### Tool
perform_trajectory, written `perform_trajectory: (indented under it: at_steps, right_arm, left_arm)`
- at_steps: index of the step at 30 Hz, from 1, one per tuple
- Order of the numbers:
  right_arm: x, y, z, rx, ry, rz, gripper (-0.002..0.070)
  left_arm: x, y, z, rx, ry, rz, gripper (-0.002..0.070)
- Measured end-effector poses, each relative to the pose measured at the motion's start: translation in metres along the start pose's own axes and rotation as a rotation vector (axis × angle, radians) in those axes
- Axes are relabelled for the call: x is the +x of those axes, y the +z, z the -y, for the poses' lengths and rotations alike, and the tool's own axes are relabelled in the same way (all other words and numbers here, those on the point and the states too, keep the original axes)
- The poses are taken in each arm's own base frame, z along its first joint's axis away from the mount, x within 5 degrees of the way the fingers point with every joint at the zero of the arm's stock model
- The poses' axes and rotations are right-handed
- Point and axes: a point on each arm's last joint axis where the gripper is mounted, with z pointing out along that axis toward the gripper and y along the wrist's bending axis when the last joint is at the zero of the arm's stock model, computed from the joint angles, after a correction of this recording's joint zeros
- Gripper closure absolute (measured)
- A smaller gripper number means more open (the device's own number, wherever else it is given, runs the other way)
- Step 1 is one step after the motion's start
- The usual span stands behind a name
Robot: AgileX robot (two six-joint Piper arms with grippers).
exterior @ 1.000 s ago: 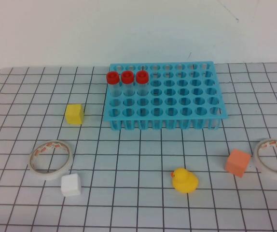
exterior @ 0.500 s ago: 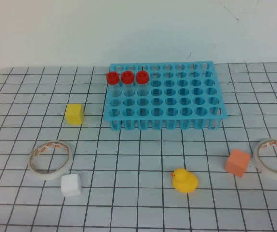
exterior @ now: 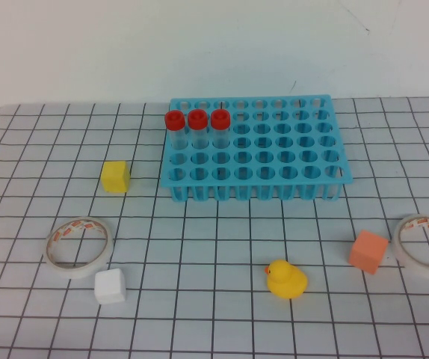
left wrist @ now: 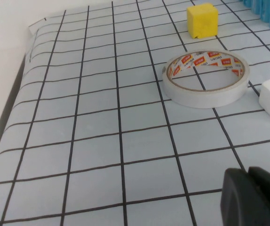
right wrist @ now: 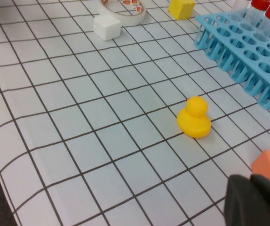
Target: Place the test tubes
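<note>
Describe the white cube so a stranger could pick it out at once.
From the blue rack, come to the left tape roll, with the shut left gripper short of it; the shut right gripper is by the orange block. The white cube sits just nearer than that roll, beside its rim. It alone is white, unlike the yellow block and the orange one.

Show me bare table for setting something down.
Bare: the middle, between left tape roll, rack and duck; also left of the yellow cube. Crowded: orange cube by right tape roll. Left gripper and right gripper, shut, hover at the near side.
</note>
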Motion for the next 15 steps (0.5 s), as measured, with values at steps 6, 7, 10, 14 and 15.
perform_trajectory:
  at_steps: [6,7,10,14,15]
  right_arm:
    - [0.0000,0.0000,0.0001,0.001,-0.001,0.000,0.0678]
    - [0.0000,0.0000,0.0001,0.001,-0.001,0.000,0.0678]
    - [0.0000,0.0000,0.0001,0.001,-0.001,0.000,0.0678]
    - [0.0007,-0.0003,0.0046,0.056,0.022,-0.008,0.0678]
    - [0.0003,-0.0004,0.0063,0.077,0.032,-0.004,0.0678]
  left_arm:
    - [0.0000,0.0000,0.0000,0.000,0.000,0.000,0.0676]
    - [0.0000,0.0000,0.0000,0.000,0.000,0.000,0.0676]
    - [0.0000,0.0000,0.0000,0.000,0.000,0.000,0.0676]
    - [0.0000,0.0000,0.0000,0.000,0.000,0.000,0.0676]
    - [0.0000,0.0000,0.0000,0.000,0.000,0.000,0.0676]
